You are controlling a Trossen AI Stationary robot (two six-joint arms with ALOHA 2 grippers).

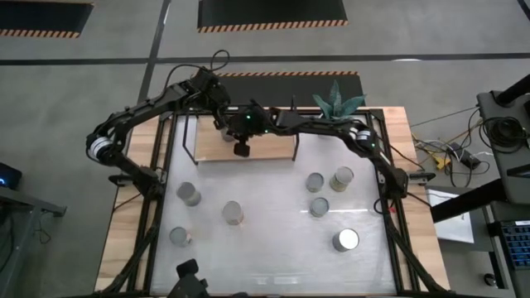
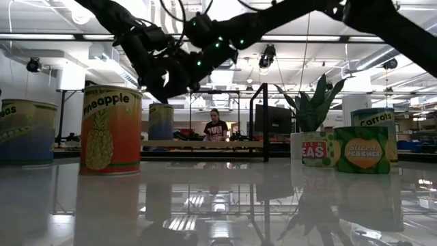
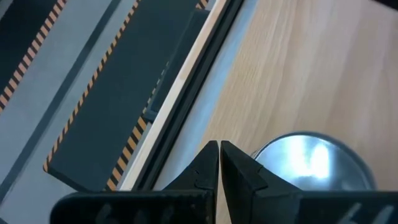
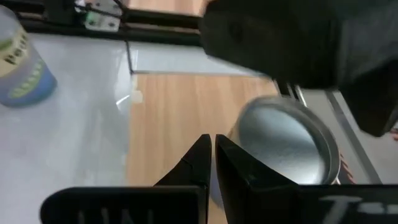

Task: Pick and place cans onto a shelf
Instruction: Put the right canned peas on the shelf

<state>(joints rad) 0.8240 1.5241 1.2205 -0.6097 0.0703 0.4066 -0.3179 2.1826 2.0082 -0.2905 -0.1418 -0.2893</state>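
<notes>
Overhead, both fingers, left (image 3: 219, 165) and right (image 4: 212, 158), fully closed, empty, above shelf (image 1: 273, 154) can (image 3: 309, 158).

We see two black, jointed arms, the left arm (image 1: 137, 116) and right arm (image 1: 348, 132), each with a silver band at one joint. Thin black cables loop above them, small green lights glow near the wrists, and each wrist ends in dark, wedge-shaped fingers (image 3: 239, 174).

potted plant (image 1: 337, 103), white tabletop (image 1: 265, 240), person (image 2: 216, 127)
</notes>
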